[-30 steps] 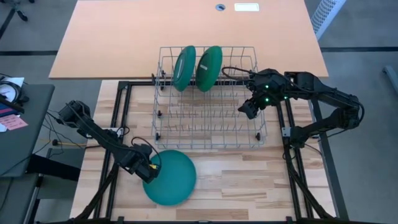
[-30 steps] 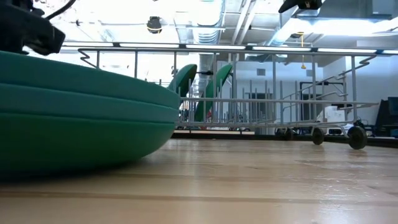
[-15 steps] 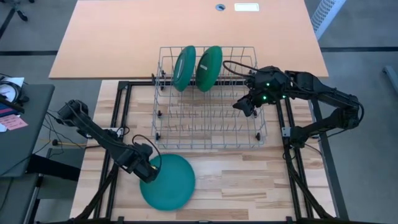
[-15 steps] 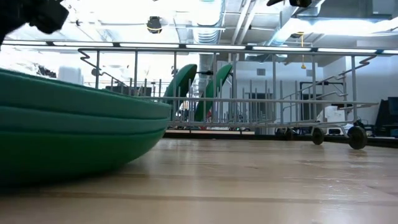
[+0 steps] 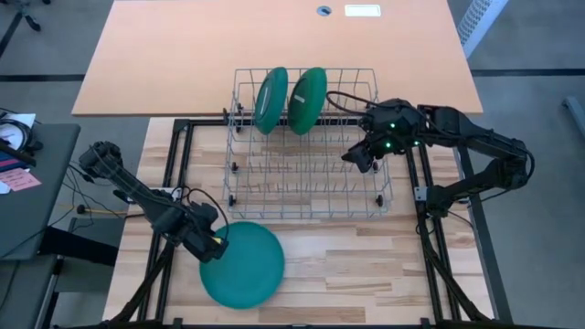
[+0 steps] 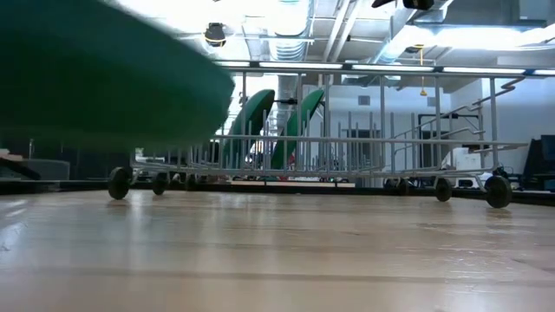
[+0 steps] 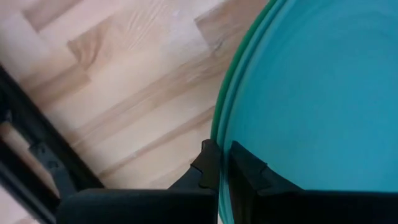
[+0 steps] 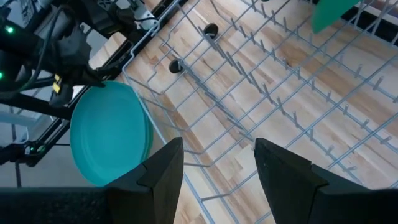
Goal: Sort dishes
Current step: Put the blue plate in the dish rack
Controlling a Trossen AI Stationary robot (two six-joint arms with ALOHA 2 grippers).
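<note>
A stack of teal plates (image 5: 242, 277) hangs near the table's front left; in the low view it shows as a dark green mass (image 6: 104, 69) with bare table beneath. My left gripper (image 5: 218, 247) is shut on its left rim. Two dark green plates (image 5: 271, 100) (image 5: 308, 100) stand on edge between the tines at the far end of the wire rack (image 5: 306, 146). My right gripper (image 5: 361, 157) hovers open and empty over the rack's right side, and its wrist view shows the fingers wide apart (image 8: 217, 168). My left gripper pinches the plates' left rim (image 7: 219, 149) between its two fingers, one finger on the outer underside and one on the teal inner face (image 7: 249, 169). A green edge and a teal edge show side by side at the hold. The plates are lifted clear of the table.
The wire rack stands on small wheels (image 6: 119, 182) mid-table. A black frame (image 5: 174, 183) runs around the wooden top. An orange table (image 5: 274, 46) lies beyond the far edge. Bare wood (image 5: 366, 265) lies right of the held plates.
My left gripper has risen with the teal plates, which were resting on the table a second ago and now hang clear of it, shifted a little toward the near edge. My right gripper has moved slightly toward the table's left over the rack.
</note>
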